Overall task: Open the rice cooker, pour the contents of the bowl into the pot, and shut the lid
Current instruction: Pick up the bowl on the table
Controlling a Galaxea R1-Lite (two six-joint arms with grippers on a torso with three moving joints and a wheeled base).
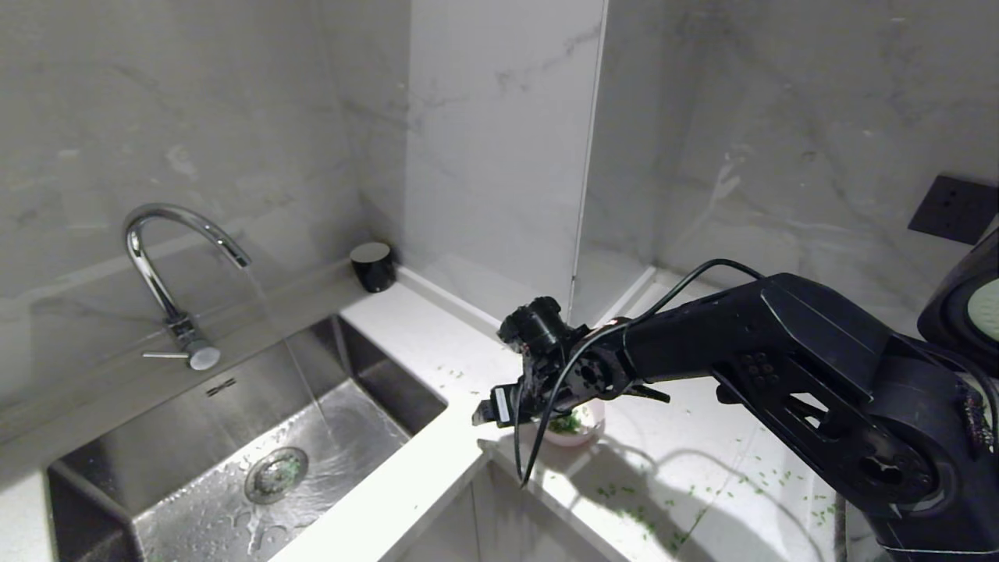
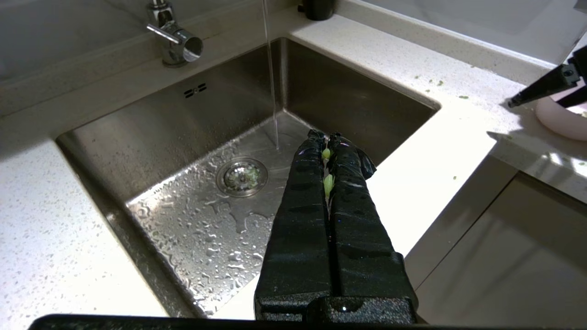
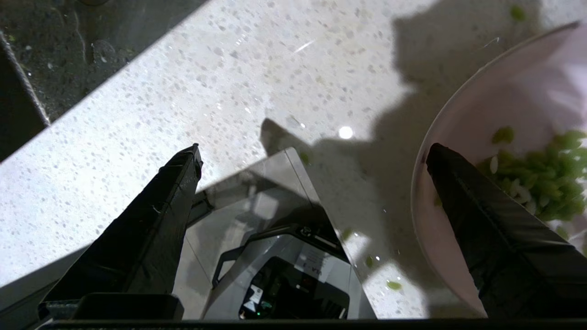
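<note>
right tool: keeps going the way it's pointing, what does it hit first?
Probably the bowl: the right tool is open, one finger already over the rim, the other over bare countertop. Depth is unclear.

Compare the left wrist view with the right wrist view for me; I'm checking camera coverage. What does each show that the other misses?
Only the left wrist view shows the chrome tap base, the thin water stream, the round sink drain and the shut left gripper with green bits caught in it. Only the right wrist view shows up close the chopped green contents inside the bowl and the open right gripper, one finger inside the rim. Both show the speckled white counter and the small pale pink bowl.
</note>
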